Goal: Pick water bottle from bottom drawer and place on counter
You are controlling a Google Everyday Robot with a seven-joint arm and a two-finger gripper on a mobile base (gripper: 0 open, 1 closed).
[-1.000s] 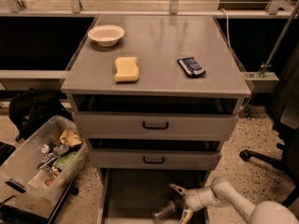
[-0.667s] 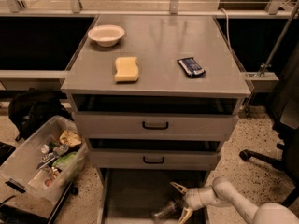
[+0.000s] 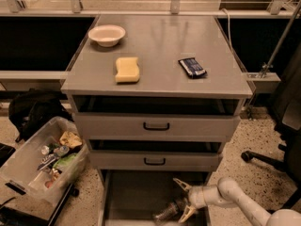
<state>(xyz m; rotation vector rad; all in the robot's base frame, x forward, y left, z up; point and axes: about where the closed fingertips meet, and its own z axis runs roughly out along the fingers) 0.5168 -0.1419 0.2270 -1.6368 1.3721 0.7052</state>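
Speckled flooring runs around a grey three-drawer cabinet, and its bottom drawer (image 3: 136, 192) is pulled out toward the lower edge of the view. Down on that drawer's flat floor, near its front edge and right of the middle, the water bottle (image 3: 166, 213) lies on its side. My gripper (image 3: 180, 199) hovers just right of it, inside the drawer's right half, with my pale arm reaching in from the lower right. My jaws are spread wide: one finger points toward the drawer's back, the other sits low beside the bottle, and whether it touches the plastic I cannot tell. I hold nothing between them.

Above, two grey drawers (image 3: 156, 126) with black handles sit nearly closed. On the counter (image 3: 160, 41), a white bowl (image 3: 106, 35) rests near the back left corner, a yellow sponge (image 3: 127, 69) left of the middle, and a dark blue snack packet (image 3: 192, 67) toward the right edge. A clear bin (image 3: 28, 166) of clutter stands on the floor to the left.
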